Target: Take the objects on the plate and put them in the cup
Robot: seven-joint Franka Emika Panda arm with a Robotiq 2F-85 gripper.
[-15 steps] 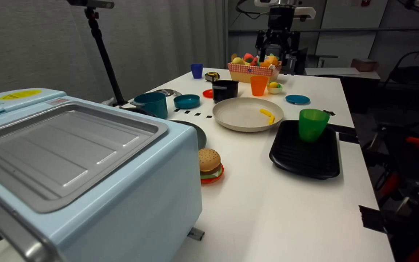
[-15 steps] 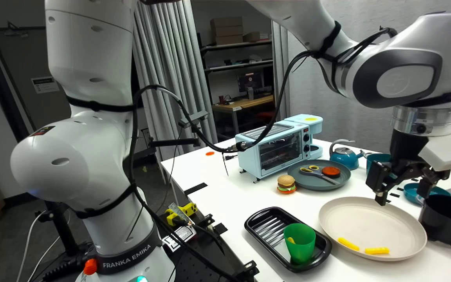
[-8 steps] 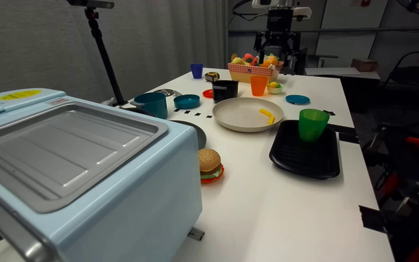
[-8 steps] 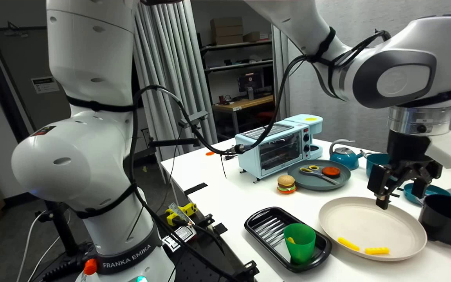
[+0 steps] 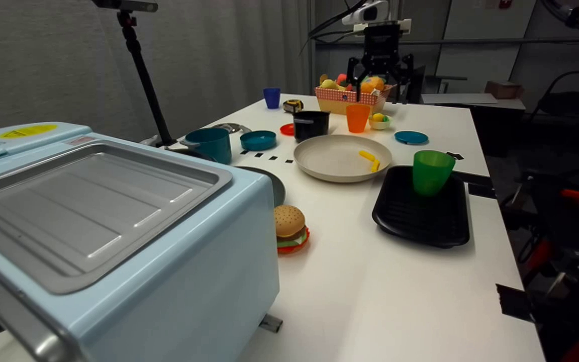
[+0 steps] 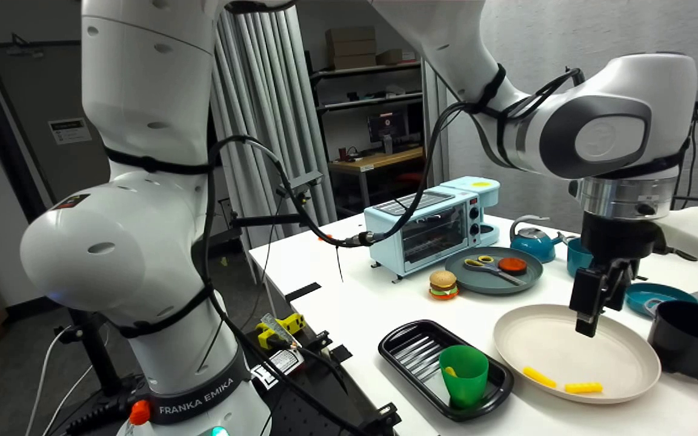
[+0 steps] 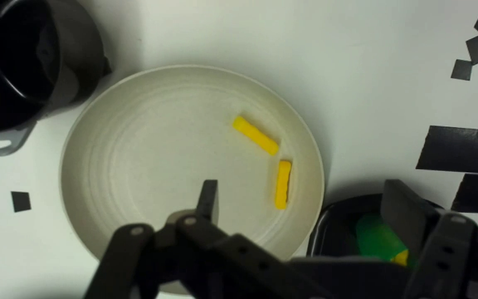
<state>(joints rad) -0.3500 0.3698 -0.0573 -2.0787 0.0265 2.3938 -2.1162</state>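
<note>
Two small flat yellow pieces lie on the large cream plate: one slanted piece and one nearly upright in the wrist view. Both also show in the exterior views. The green cup stands on a black ribbed tray beside the plate; a yellow bit shows inside it. My gripper is open and empty, above the plate. In the wrist view one finger overlaps the plate and the other partly hides the cup. It also shows in an exterior view.
A black pot stands close to the plate's rim. An orange cup and a fruit basket stand behind the plate. A toy burger, a grey plate with scissors and a blue toaster oven are farther off.
The arm has moved down slightly, and the gripper has turned somewhat. The gripper stays open. The yellow pieces, plate and cup have not moved.
</note>
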